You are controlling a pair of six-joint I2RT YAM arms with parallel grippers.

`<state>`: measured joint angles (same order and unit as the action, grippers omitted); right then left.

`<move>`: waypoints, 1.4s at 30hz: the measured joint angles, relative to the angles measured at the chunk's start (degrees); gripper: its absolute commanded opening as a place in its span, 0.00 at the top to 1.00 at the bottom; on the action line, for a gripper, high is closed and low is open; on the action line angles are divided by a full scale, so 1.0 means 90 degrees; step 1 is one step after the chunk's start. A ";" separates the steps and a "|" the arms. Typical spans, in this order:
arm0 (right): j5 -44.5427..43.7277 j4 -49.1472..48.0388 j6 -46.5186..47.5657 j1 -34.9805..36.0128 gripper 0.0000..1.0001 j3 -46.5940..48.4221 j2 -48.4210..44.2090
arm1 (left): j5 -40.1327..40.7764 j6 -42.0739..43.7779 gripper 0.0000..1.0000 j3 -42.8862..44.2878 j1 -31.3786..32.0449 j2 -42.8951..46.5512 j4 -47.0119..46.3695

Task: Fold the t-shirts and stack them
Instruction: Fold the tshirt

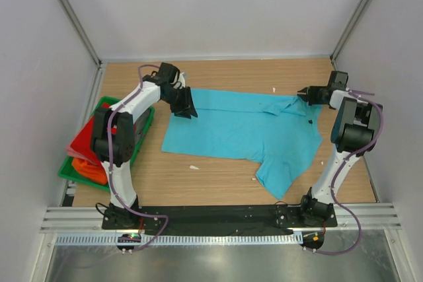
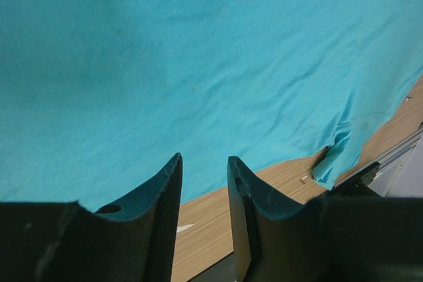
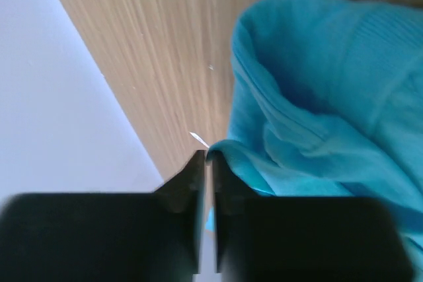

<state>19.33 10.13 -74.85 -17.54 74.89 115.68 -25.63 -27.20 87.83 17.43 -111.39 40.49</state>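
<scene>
A turquoise-blue t-shirt (image 1: 238, 130) lies spread across the middle of the table, with a small dark mark (image 1: 310, 121) near its right side. My left gripper (image 1: 186, 107) hovers at the shirt's left edge, open and empty; in the left wrist view (image 2: 203, 163) the shirt (image 2: 198, 64) fills the space beyond the fingertips. My right gripper (image 1: 303, 95) is at the shirt's far right corner. In the right wrist view (image 3: 209, 156) it is shut on a fold of the turquoise cloth (image 3: 317, 97). A red t-shirt (image 1: 88, 138) and an orange t-shirt (image 1: 89, 167) lie in the tray at the left.
A green plastic tray (image 1: 144, 135) stands at the table's left edge beside the left arm. Small white scraps (image 1: 193, 167) lie on the wood near the shirt's front hem. Grey walls close in the left, far and right sides. A metal rail (image 1: 218, 216) runs along the near edge.
</scene>
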 measured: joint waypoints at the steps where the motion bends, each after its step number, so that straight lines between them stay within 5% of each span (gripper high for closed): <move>1: 0.0029 -0.0138 -0.0187 -0.0012 0.72 0.0085 0.0112 | -0.0005 0.0015 0.65 -0.0044 0.0000 0.0000 -0.0010; 5: 0.0134 0.0090 0.0240 -0.0066 0.63 0.0656 0.0333 | -0.0012 0.0053 0.65 -0.0197 0.0000 0.0005 -0.0022; 10: -0.0255 0.1020 0.2414 0.0163 0.64 0.1105 -0.0216 | -0.0015 0.0075 0.65 -0.0250 0.0000 0.0053 -0.0046; 14: -0.0262 0.1078 0.3541 0.0758 0.95 0.0005 -0.1469 | -0.0085 0.0070 0.65 -0.0253 0.0000 0.0063 -0.0112; 16: -0.0117 0.1069 0.3844 0.1054 0.98 -0.0505 -0.1802 | -0.0134 0.0070 0.65 -0.0250 0.0000 0.0063 -0.0126; 24: -0.0007 0.1268 0.4554 0.1168 0.73 -0.0826 -0.1022 | -0.0185 0.0070 0.65 -0.0189 0.0000 0.0063 -0.0138; 42: 0.0418 0.0673 0.4439 0.1188 0.73 -0.0916 -0.0595 | -0.0182 0.0068 0.65 -0.0189 0.0000 0.0063 -0.0131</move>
<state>23.09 16.19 -34.89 -6.85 66.65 110.32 -27.27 -26.59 86.13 17.43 -110.83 39.31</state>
